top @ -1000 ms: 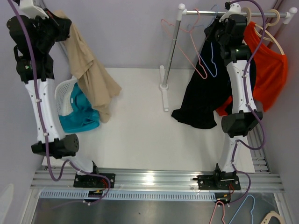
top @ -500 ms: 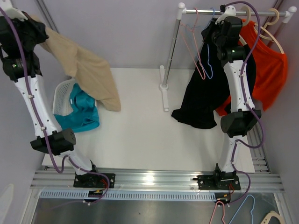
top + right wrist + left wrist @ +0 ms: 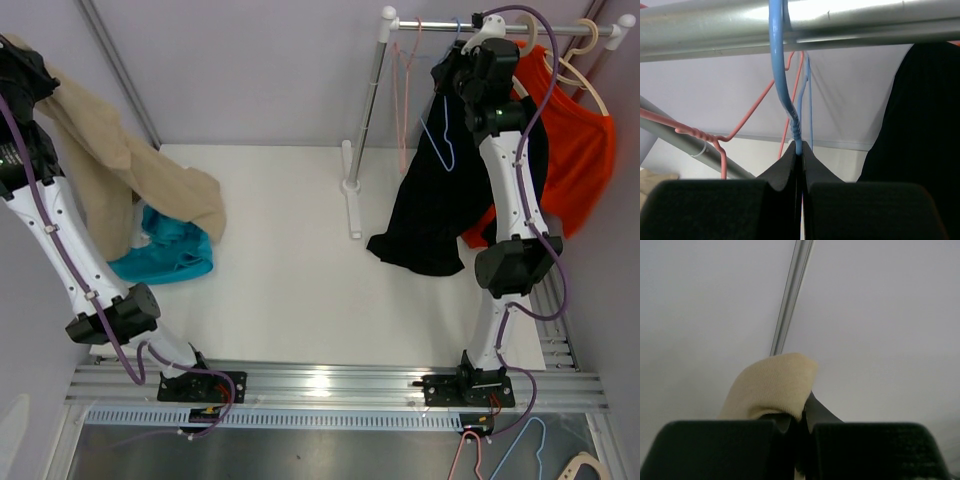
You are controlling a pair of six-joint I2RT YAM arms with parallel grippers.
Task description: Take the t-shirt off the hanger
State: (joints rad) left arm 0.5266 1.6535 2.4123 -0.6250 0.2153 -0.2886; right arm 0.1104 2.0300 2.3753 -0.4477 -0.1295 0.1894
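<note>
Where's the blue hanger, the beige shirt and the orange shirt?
Blue wire hanger (image 3: 778,55), right wrist view, hook's neck.
Beige cloth t-shirt (image 3: 150,185), top external view, draped middle.
Orange cloth t-shirt (image 3: 580,170), top external view, body.

The t-shirt (image 3: 771,387) hung down from the left pincer (image 3: 801,425) over the table (image 3: 290,290), left side. Right pincer (image 3: 800,160) sat right under the rail (image 3: 865,25) with the hanger (image 3: 781,75) neck in it, another hanger (image 3: 747,117) to its left and a shirt (image 3: 920,125) to its right.

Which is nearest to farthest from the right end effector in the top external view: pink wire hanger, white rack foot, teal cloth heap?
1. pink wire hanger, just left, on the rail.
2. white rack foot, mid-table.
3. teal cloth heap, far left.
</note>
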